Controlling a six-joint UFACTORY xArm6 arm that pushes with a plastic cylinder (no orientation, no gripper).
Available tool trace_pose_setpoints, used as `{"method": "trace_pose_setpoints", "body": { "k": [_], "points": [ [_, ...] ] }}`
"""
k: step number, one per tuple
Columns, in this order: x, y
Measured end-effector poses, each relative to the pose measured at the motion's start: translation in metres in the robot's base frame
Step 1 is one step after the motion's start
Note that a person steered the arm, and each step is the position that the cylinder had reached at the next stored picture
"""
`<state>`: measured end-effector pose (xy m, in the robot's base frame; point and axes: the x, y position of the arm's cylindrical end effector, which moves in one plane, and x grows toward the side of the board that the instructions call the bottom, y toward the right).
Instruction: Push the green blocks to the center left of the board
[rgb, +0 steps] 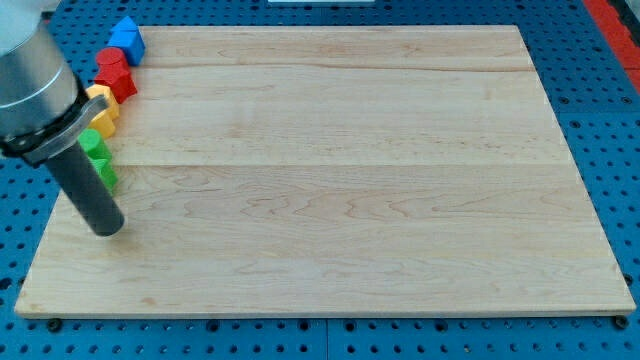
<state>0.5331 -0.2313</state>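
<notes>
Two green blocks sit at the board's left edge, partly hidden behind my rod: the upper green block (93, 143) and the lower green block (105, 171), touching each other. Their shapes cannot be made out. My tip (105, 226) rests on the board just below them, towards the view's bottom left, a short gap from the lower green block.
Along the left edge above the green blocks lie two yellow blocks (101, 106), two red blocks (116, 73) and two blue blocks (127, 38) at the top left corner. The wooden board (340, 170) lies on a blue pegboard.
</notes>
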Motion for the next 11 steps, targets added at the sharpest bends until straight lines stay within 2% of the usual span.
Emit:
{"method": "trace_pose_setpoints", "body": {
  "k": [2, 4, 10, 11],
  "points": [
    [-0.017, -0.019],
    [-0.039, -0.006],
    [-0.059, -0.031],
    [-0.048, -0.023]
  ]
}}
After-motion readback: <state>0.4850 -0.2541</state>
